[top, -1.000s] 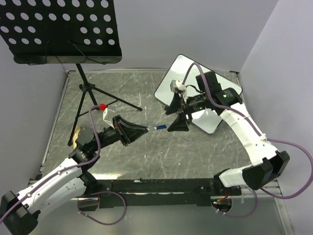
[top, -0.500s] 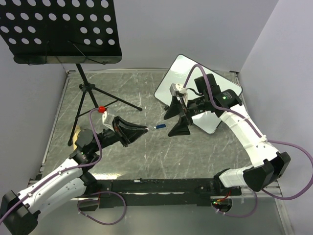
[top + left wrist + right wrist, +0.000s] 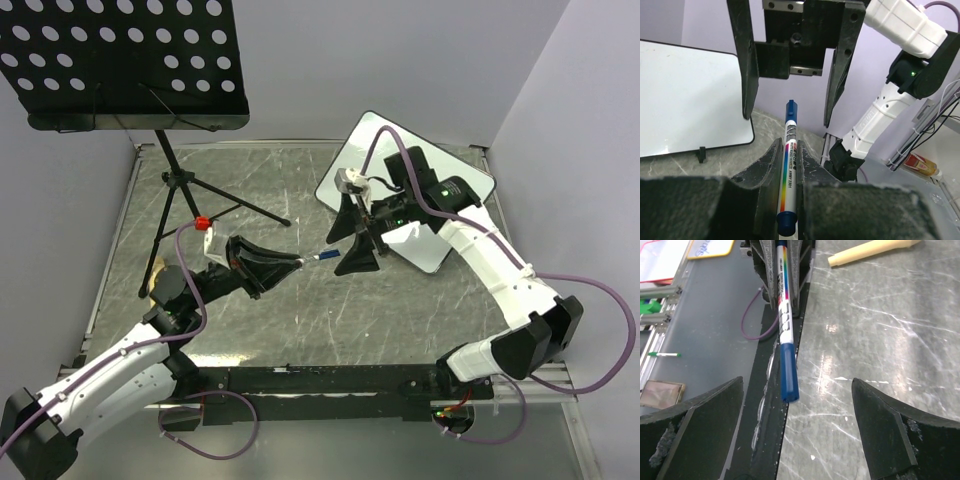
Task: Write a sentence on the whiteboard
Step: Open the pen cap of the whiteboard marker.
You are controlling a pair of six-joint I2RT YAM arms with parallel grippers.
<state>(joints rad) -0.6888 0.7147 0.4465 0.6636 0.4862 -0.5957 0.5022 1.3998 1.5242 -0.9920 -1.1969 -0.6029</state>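
Your left gripper is clamped shut on the barrel of a blue marker, holding it above the desk with its blue cap pointing at the other arm. Your right gripper is spread wide, one finger on each side of that cap and touching neither side. The whiteboard stands at the back right of the desk, just behind the right wrist, and no writing shows on the part you can see.

The risk lies in the closing. If the right jaws shut off-centre, one finger reaches the cap first and levers the marker askew in the left grip. If they land on the barrel instead of the cap, pulling may drag the whole marker out. Watch the right arm too: swinging back could knock the board off its small feet.
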